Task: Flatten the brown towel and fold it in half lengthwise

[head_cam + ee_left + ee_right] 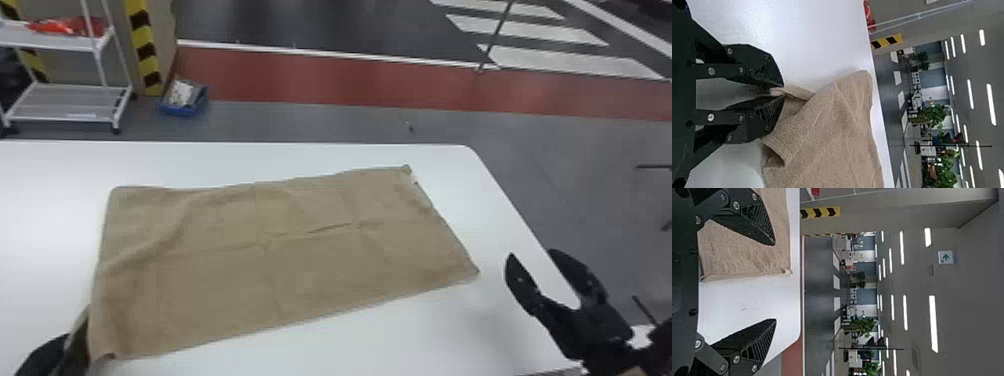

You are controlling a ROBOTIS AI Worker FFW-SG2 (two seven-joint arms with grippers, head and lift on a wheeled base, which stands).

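The brown towel (280,250) lies spread on the white table, mostly flat, with wrinkles and a raised fold toward its left side. At its near left corner, my left gripper (65,345) is at the towel's edge. In the left wrist view the left gripper (777,93) is shut on a pinched bit of the towel (836,129), which rises in loose folds from the fingertips. My right gripper (531,275) stands open to the right of the towel's near right corner, apart from it. In the right wrist view the right gripper (775,282) has its fingers wide apart, with the towel (742,254) beyond.
The white table (55,165) has its far edge behind the towel and its slanting right edge passing by my right gripper. Beyond it, on the floor, are a white wheeled rack (70,102) and a blue bin (184,102).
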